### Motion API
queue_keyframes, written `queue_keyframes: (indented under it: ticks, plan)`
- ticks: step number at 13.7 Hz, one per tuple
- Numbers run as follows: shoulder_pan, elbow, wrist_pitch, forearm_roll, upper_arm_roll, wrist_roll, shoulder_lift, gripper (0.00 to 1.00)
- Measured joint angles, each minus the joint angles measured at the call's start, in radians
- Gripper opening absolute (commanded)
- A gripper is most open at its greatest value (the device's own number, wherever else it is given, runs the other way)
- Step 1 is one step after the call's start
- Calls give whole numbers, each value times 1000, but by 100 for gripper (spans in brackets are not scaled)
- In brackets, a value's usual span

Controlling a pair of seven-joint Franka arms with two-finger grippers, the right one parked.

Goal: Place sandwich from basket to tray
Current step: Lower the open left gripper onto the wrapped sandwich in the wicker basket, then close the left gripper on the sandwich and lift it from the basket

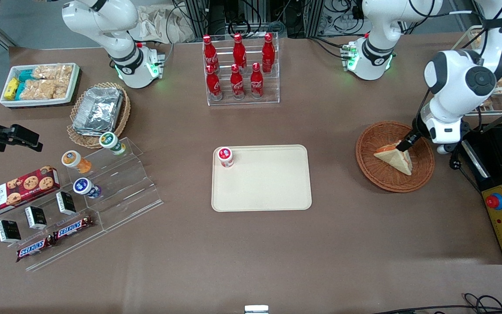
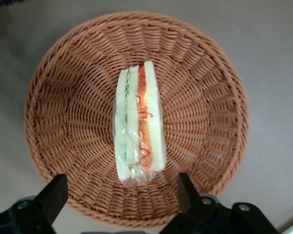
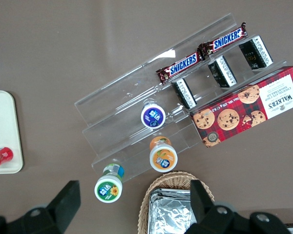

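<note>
over the basket (image 2: 49, 87) hangs the gripper (image 2: 122, 195), fingers spread wide astride the sandwich (image 2: 139, 124), which lies inside on edge, film-wrapped. it looks light, soft and slippery; a gentle squeeze across both bread faces should suit, before crossing to the tray (image 1: 273, 192)

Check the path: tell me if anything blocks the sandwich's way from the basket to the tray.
Nothing visible does. The open gripper hangs over the sandwich in the basket; bare table lies between it and the tray. A red-capped jar occupies one tray corner.
</note>
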Motion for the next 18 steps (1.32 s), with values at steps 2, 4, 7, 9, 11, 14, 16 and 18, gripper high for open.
queue_keyframes:
  ticks: [2,4,7,9,11,14,16,18]
  plan:
    - [16,-38,78,0,1,0,36,100]
    - [31,-54,128,0,2,3,77,100]
    - [34,-55,186,-1,2,9,145,68]
    - [34,-54,202,-1,2,9,172,0]
    - [33,-50,206,-1,0,9,175,0]
    - [30,-38,211,-1,-8,9,172,0]
    - [27,-22,190,0,-20,9,163,0]
    - [23,15,121,29,-30,6,142,0]
